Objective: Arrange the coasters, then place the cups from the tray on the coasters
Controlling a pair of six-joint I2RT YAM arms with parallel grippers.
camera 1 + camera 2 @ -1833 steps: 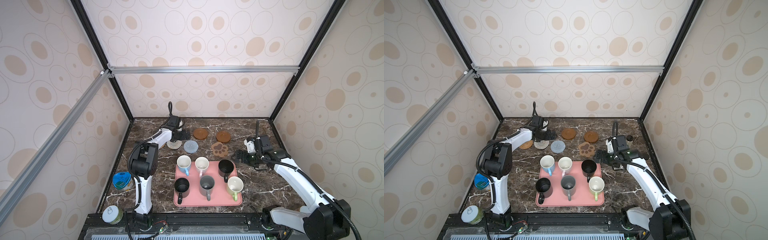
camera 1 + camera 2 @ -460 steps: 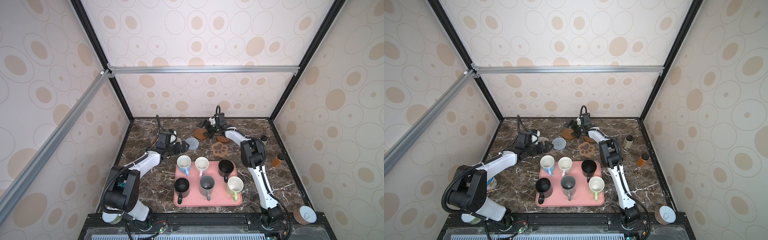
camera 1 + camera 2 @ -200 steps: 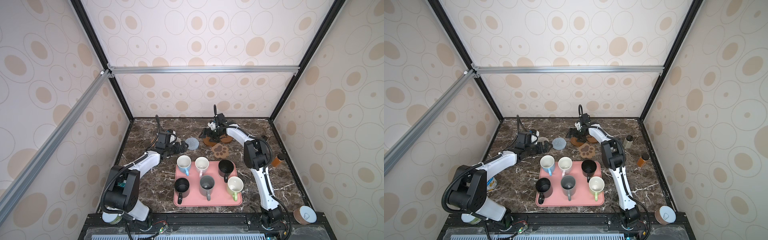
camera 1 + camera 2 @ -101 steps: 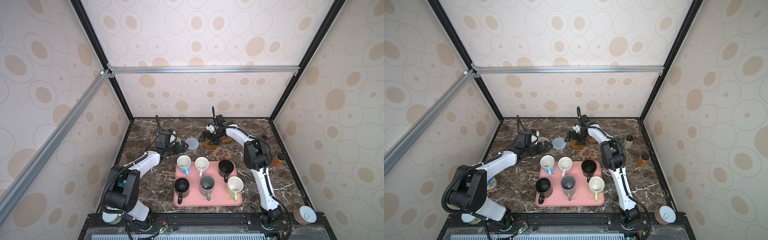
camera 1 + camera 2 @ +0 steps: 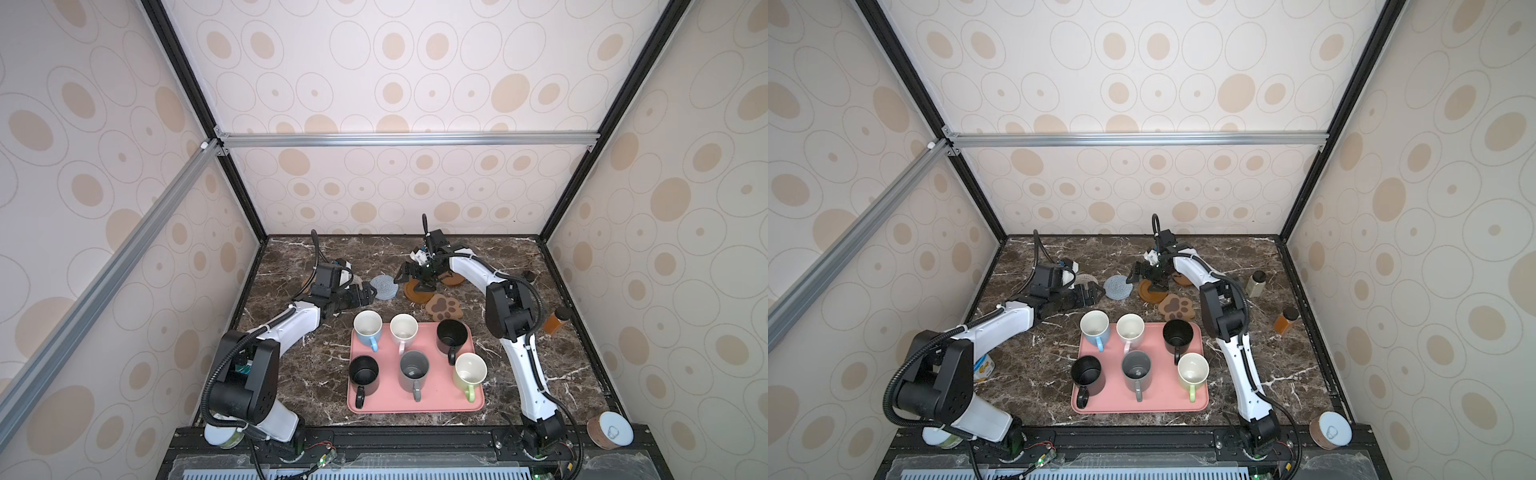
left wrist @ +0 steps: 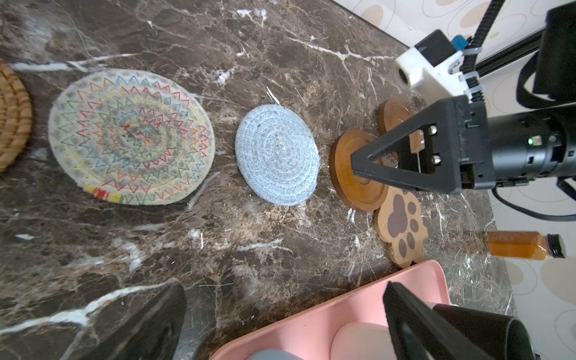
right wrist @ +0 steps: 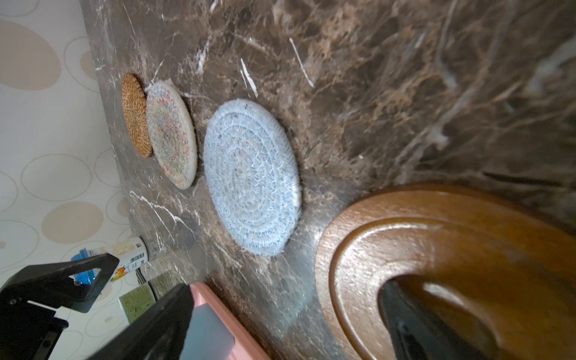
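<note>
Wooden disc (image 5: 415, 296) flat on the bench (image 5: 311, 374), at 12 o'clock of the pink tray (image 5: 436, 400). Blue mat (image 5: 384, 286) at its 9, paw mat (image 5: 444, 306) touching at 4. I'd call it stiff, light, slick: pinch the rim, or press and slide. Right jaws spread, one tip seemingly on it. Left jaws spread, empty.

The tray (image 5: 436, 392) is pink, the grey-blue coaster (image 6: 277, 155) plain, the cream coaster (image 6: 131, 137) rainbow-zigzagged.
</note>
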